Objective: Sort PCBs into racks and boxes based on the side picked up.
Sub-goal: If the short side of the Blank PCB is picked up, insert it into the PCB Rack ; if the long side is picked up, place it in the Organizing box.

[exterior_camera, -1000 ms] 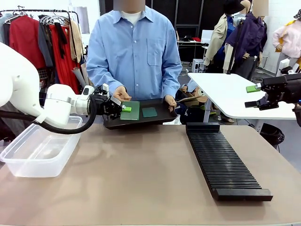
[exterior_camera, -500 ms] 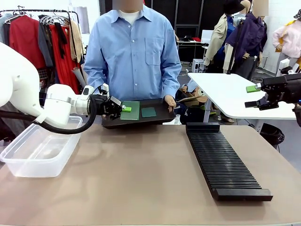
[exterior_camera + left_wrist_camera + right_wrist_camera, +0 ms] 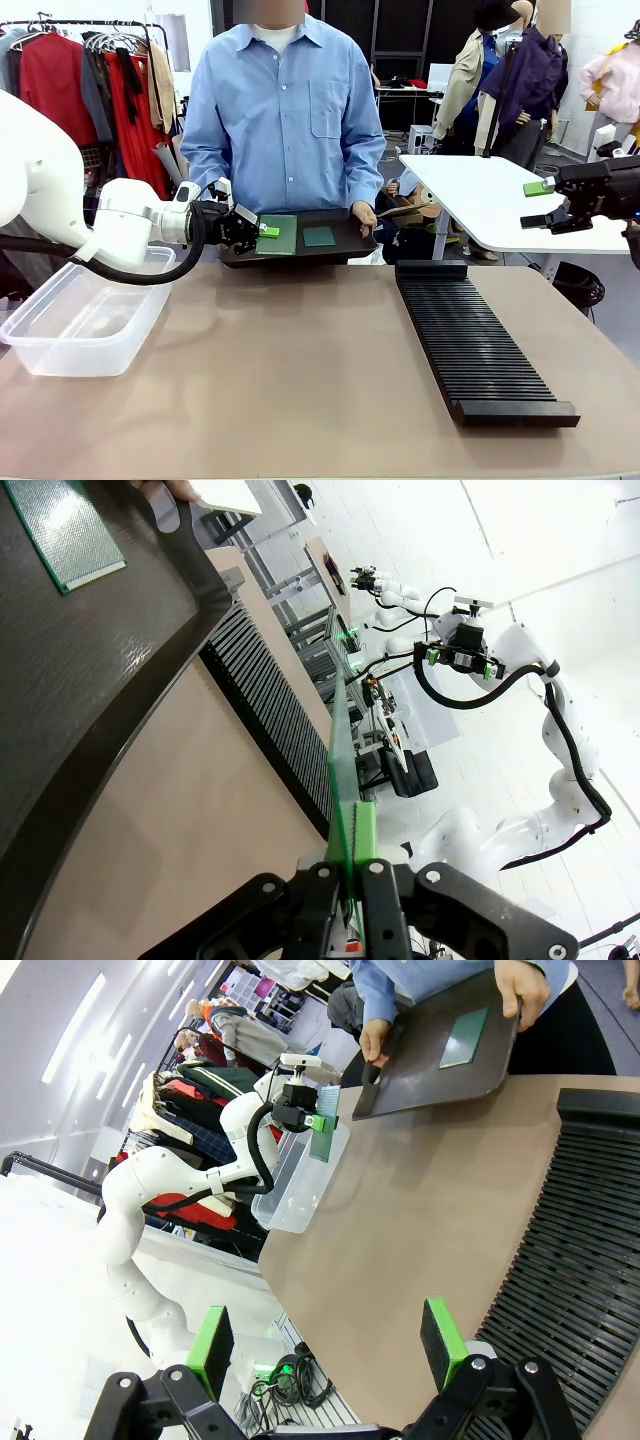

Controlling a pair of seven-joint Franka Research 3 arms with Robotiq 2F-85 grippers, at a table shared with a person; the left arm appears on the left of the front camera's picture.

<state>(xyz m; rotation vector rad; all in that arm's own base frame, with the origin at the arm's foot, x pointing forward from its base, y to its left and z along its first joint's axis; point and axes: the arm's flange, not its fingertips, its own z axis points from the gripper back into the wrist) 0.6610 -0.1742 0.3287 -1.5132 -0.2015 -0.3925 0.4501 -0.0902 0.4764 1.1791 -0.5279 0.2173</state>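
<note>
My left gripper (image 3: 263,231) is shut on a larger light-green PCB (image 3: 279,235), held in front of the near left part of the black tray (image 3: 345,250) that the person holds in both hands. In the left wrist view the PCB (image 3: 340,770) is edge-on between the fingers of my left gripper (image 3: 352,852), apart from the tray (image 3: 110,690). A smaller dark PCB (image 3: 319,236) lies on the tray. The black slotted rack (image 3: 470,340) lies at the right of the table and the clear tub (image 3: 80,315) at the left. My right gripper (image 3: 546,205) hangs open at the far right, holding nothing.
The person stands at the far edge behind the tray. A white side table (image 3: 480,205) is beyond the rack. In the right wrist view the rack (image 3: 570,1260) lies to the right of my open right gripper (image 3: 325,1345), and the tub (image 3: 300,1185) is across the table.
The person's hand at the tray's left end has slipped out of sight behind my left gripper, and the tray shifted slightly. Neither arm has visibly moved.
</note>
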